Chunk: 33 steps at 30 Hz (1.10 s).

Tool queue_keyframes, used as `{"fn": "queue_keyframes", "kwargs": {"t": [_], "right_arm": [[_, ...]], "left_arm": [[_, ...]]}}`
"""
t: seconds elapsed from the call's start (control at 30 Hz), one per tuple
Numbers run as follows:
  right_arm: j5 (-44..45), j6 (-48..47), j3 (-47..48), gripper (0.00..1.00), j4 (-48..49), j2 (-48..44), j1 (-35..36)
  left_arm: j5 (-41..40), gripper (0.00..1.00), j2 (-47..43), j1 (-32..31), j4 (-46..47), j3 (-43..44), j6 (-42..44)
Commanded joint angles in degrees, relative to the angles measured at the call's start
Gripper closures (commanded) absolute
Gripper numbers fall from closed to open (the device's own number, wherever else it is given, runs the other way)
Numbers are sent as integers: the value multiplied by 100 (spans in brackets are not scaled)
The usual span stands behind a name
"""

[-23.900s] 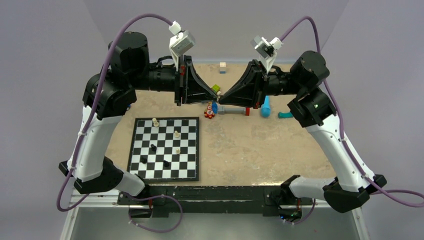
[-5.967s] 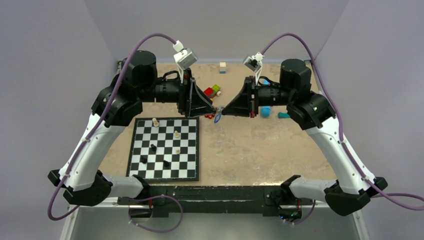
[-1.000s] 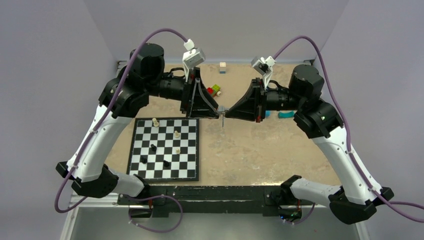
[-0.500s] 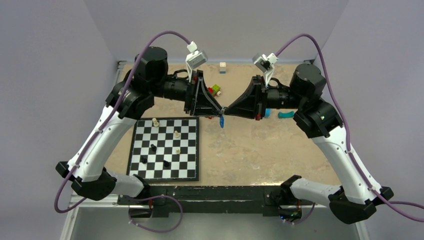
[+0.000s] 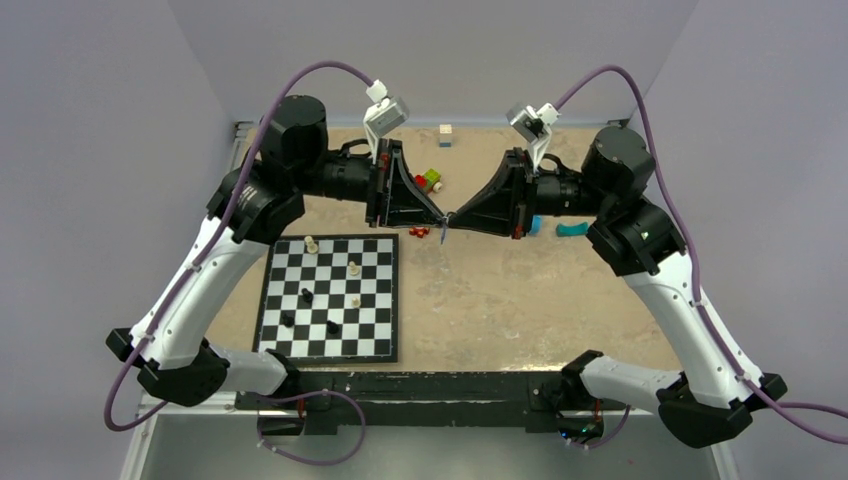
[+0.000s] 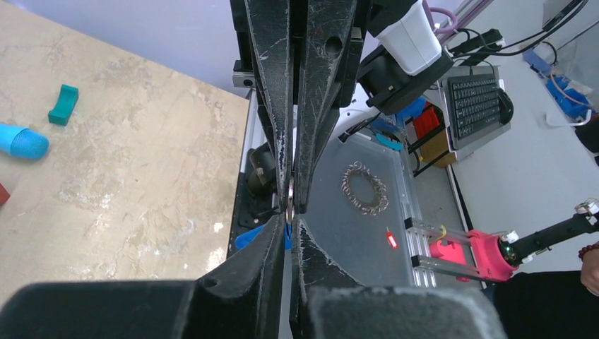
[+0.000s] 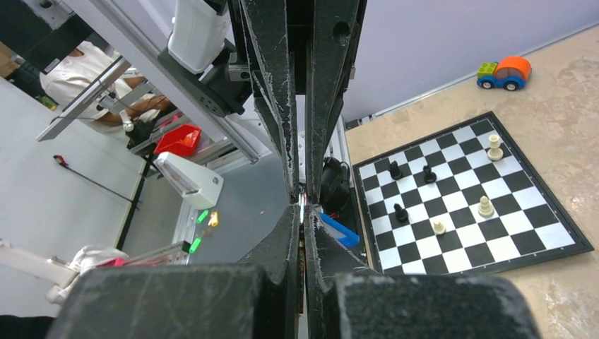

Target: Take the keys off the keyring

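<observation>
Top external view: left pincer and right pincer meet tip to tip above the table, each clamped on the keyring; keys indistinguishable.

Chessboard checked black and white; table sandy beige, marbled; keyring tag blue; cables purple; toy car orange, blue, green; block teal; cylinder light blue
</observation>
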Motion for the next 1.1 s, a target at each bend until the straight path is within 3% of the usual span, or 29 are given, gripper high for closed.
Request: {"fn": "queue_keyframes", "kwargs": {"t": [0.0, 0.1, 0.23, 1.07], "right_arm": [[-183, 243, -36, 100, 532, 1, 12], [-197, 292, -58, 100, 634, 20, 13], [-165, 304, -61, 100, 697, 57, 11], [523, 826, -32, 100, 2093, 220, 15]], "left_arm": [[-8, 88, -145, -2, 403, -87, -185], [-42, 89, -173, -2, 536, -140, -270], [-147, 100, -247, -2, 829, -238, -426], [-1735, 100, -584, -63, 2290, -625, -1655]]}}
